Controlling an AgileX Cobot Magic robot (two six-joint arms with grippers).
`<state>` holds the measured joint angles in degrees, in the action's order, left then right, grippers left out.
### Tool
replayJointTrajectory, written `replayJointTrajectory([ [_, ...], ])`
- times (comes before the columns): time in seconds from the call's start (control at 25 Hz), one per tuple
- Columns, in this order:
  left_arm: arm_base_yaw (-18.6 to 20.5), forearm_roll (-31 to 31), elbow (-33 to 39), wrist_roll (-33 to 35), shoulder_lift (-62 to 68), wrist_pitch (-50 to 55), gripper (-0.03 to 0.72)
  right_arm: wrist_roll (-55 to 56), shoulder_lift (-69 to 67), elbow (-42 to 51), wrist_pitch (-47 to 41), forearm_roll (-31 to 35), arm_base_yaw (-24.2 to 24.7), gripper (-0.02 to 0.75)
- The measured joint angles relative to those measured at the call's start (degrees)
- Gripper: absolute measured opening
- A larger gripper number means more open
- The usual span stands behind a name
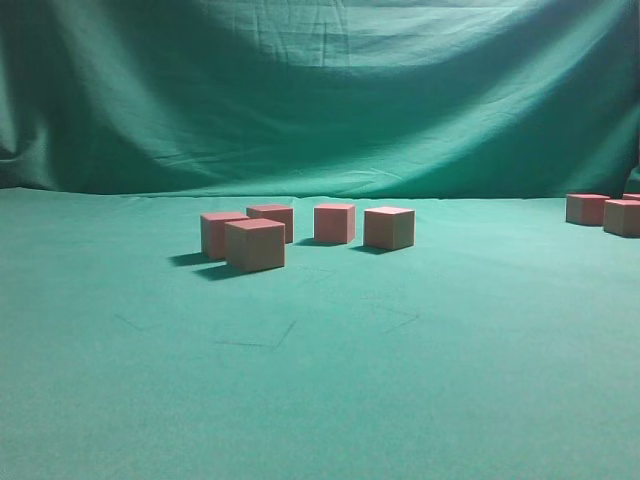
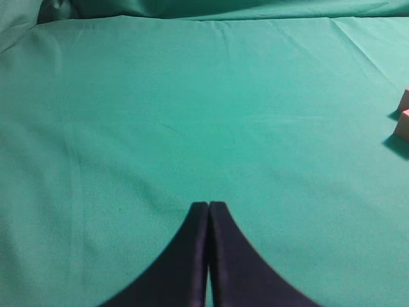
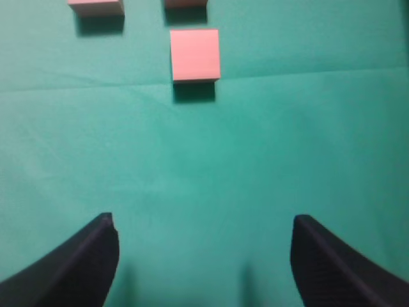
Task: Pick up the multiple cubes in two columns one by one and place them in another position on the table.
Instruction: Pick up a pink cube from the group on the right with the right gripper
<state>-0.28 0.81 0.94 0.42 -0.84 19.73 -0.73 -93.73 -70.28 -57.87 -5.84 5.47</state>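
Observation:
Several pinkish-red cubes sit on the green table [image 1: 320,380]. One group stands mid-table: a front cube [image 1: 255,245], one behind it to the left [image 1: 218,233], and others at the back [image 1: 271,218], [image 1: 334,222], [image 1: 389,227]. More cubes [image 1: 587,208], [image 1: 622,216] rest at the far right edge. In the right wrist view, my right gripper [image 3: 203,222] is open over bare cloth, with a cube [image 3: 195,54] ahead of it and two more cut off by the top edge [image 3: 96,6]. My left gripper [image 2: 209,204] is shut on nothing, with cube corners [image 2: 402,121] at its right edge.
A draped green cloth backdrop [image 1: 320,90] rises behind the table. Faint creases mark the cloth in front of the middle group [image 1: 270,340]. Neither arm shows in the exterior view.

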Motion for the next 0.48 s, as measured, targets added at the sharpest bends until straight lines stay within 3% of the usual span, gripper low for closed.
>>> replayJointTrajectory([
  [0.48, 0.0, 0.0, 0.0, 0.0, 0.0, 0.0, 0.000, -1.1, -13.6, -4.6, 7.9, 0.4, 0.0, 0.557],
])
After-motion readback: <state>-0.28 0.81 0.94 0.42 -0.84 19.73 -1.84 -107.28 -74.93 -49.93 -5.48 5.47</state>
